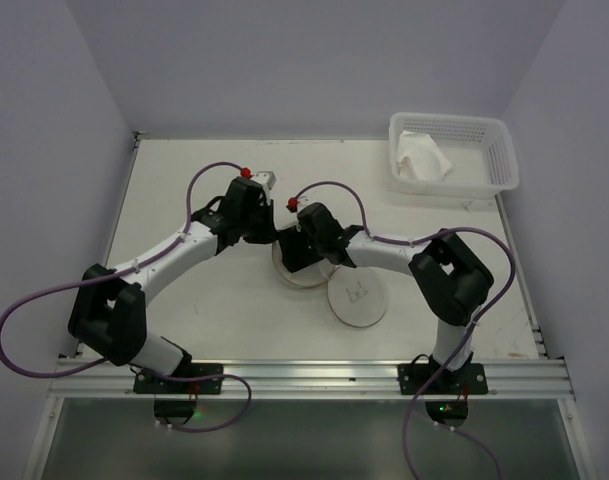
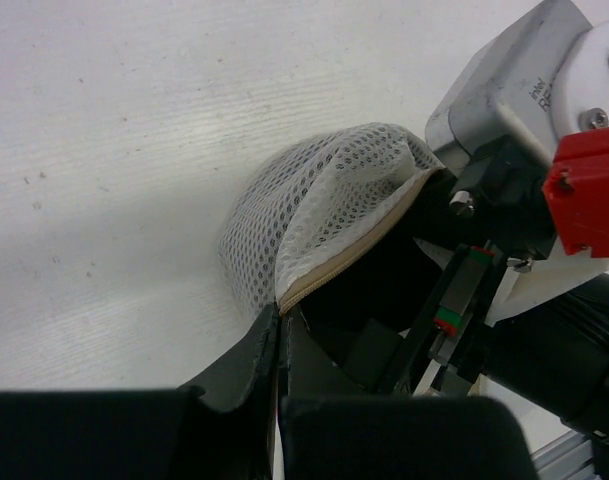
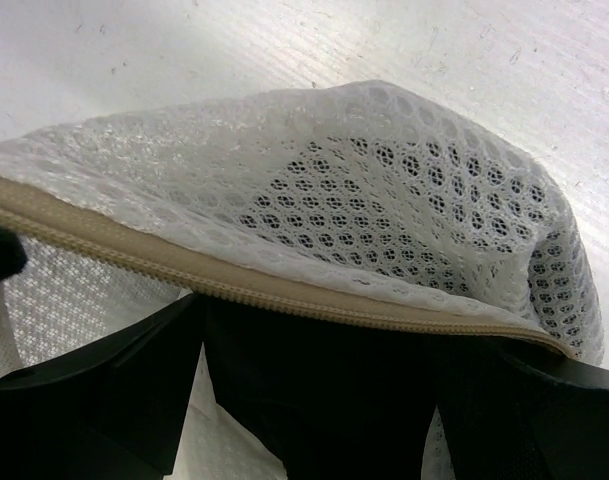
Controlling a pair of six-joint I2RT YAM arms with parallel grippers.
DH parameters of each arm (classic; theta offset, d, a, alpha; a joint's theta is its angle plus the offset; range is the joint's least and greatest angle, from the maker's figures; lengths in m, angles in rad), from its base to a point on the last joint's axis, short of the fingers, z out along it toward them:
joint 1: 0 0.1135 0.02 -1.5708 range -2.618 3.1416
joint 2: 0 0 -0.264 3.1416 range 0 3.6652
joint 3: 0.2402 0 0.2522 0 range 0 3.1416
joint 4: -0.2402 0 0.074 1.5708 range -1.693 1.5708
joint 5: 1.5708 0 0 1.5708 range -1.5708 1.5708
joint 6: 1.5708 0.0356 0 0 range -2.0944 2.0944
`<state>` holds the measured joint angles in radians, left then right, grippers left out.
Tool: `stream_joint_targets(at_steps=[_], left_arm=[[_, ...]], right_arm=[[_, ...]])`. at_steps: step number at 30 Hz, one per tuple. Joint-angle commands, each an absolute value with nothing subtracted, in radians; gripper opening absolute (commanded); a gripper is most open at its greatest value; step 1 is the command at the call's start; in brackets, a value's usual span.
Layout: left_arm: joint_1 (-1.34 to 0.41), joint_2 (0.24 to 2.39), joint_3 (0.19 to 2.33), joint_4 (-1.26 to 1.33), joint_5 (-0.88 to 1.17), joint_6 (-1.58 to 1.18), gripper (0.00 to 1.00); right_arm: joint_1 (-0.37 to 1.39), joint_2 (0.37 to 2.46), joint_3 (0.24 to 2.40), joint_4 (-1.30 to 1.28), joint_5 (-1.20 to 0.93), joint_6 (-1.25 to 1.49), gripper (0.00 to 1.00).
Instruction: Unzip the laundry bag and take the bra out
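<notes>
Unzip step: left claw (image 2: pixel 281 335) clenched on bag (image 2: pixel 324 210) rim above the surface (image 2: pixel 104 150), right claw (image 3: pixel 314 395) released at the zipper (image 3: pixel 284 290); I see no bra yet, so next I'd spread the opening.

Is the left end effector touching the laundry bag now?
Touching. The left wrist view shows the left end effector shut on the tan zipper edge of the laundry bag.

Bright, even light; soft faint shadows; wrist views blurred in near foreground.
</notes>
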<state>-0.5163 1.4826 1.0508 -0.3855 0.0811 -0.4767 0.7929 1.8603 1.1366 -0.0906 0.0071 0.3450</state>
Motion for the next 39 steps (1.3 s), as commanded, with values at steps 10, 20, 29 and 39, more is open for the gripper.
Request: stream_joint_targets(at_steps=[10,20,29,39], left_arm=[[-0.465,1.368,1.052,-0.486,-0.058,-0.396,0.0],[-0.463,1.387,0.993,-0.39,0.075,-0.448,0.0],[-0.463,1.448,1.028,-0.35,0.129,-0.454,0.0],[-0.463,1.447,1.069,-0.384,0.178,-0.437,0.0]], right_arm=[[0.79,1.925,1.066,-0.101,0.057,0.356,0.72],[0.792,1.862,1.104,-0.155,0.003,0.305,0.0],[0.792,1.545,1.1,-0.103,-0.414,0.255,0.0],[0.749,1.319,1.034,0.026,-0.315,0.385,0.0]])
